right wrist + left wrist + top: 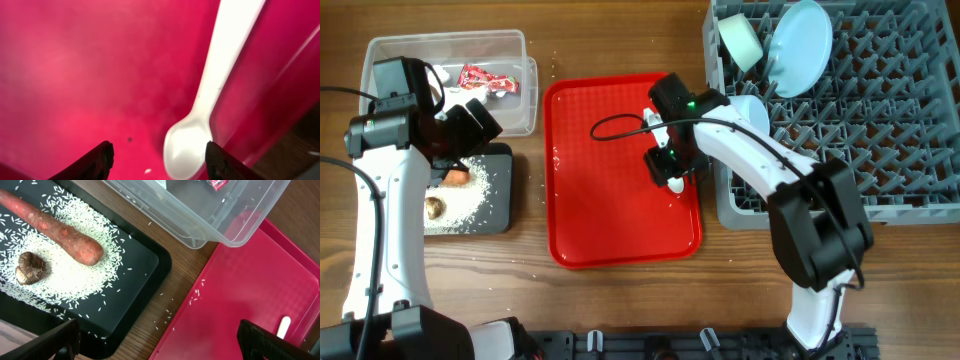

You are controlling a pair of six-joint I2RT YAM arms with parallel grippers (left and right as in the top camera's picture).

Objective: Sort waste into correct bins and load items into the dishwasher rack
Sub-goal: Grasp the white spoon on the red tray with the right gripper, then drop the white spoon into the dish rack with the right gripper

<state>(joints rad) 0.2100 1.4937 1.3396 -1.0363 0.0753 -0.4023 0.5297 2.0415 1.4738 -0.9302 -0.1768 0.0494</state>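
Note:
The white plastic spoon [215, 85] lies on the red tray [600, 220] by its right rim. My right gripper [160, 165] is open just above it, the spoon's bowl between the fingertips; it shows in the overhead view [670, 165]. My left gripper [165, 347] is open and empty over the gap between the black tray [130, 300] and the red tray. The black tray holds the carrot stick [55, 227], brown lump [31, 267] and rice grains [75, 280]. The clear tub [515, 115] holds the red-and-white wrapper [488, 80]. The rack [880, 130] holds the blue plate [798, 45].
A pale cup-like item [740, 40] leans in the rack's back left corner beside the plate. A pale bowl [752, 108] sits in the rack, partly hidden by my right arm. Loose rice grains [167, 315] lie on the wooden table between the trays.

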